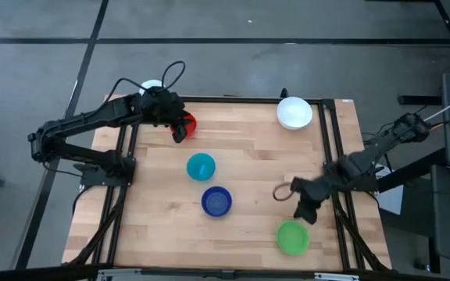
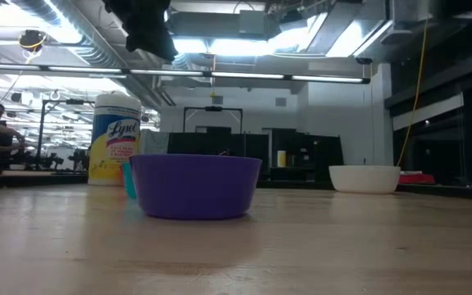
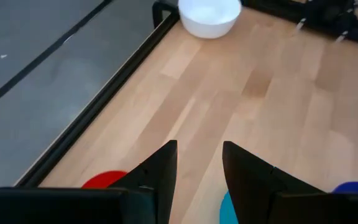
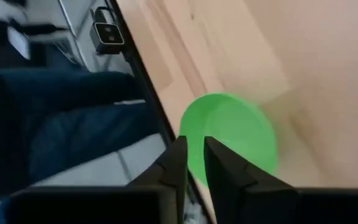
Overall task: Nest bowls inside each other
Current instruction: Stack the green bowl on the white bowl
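Five bowls rest on their bases on the wooden table. The white bowl point(image 1: 294, 112) stands far right, the red bowl point(image 1: 188, 122) far left, and the teal bowl point(image 1: 201, 166) and dark blue bowl point(image 1: 216, 201) in the middle. The green bowl point(image 1: 293, 237) stands near right. My left gripper point(image 1: 180, 129) hangs open just beside the red bowl point(image 3: 104, 179), with nothing between its fingers point(image 3: 199, 163). My right gripper point(image 1: 306, 211) hovers over the far side of the green bowl point(image 4: 229, 134), its fingers point(image 4: 192, 155) a narrow gap apart and empty.
A white-lidded jar with a yellow label point(image 2: 115, 138) stands at the far left corner. Black rails point(image 1: 333, 148) run along the table's sides. A person's legs point(image 4: 73, 124) stand beside the near edge. Bare wood lies between the white bowl and the green bowl.
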`<action>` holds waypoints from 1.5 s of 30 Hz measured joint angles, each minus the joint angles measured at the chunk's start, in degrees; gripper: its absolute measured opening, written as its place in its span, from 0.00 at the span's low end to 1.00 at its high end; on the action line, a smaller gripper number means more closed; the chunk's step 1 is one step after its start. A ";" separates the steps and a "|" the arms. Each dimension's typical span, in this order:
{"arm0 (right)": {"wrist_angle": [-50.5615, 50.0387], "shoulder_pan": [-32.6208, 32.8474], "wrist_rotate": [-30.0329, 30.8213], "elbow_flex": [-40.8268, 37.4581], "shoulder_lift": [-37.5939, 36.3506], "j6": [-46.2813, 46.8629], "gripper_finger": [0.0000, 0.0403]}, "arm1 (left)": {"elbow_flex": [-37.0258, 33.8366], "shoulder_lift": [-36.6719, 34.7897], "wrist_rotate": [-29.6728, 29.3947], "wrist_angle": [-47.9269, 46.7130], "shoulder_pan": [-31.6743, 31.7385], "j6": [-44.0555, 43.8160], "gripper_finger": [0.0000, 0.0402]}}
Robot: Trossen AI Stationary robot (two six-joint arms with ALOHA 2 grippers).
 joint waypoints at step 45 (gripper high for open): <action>6.46 1.71 -4.10 -11.89 3.17 8.21 0.32 | 0.00 -0.02 5.12 1.60 0.60 1.30 0.31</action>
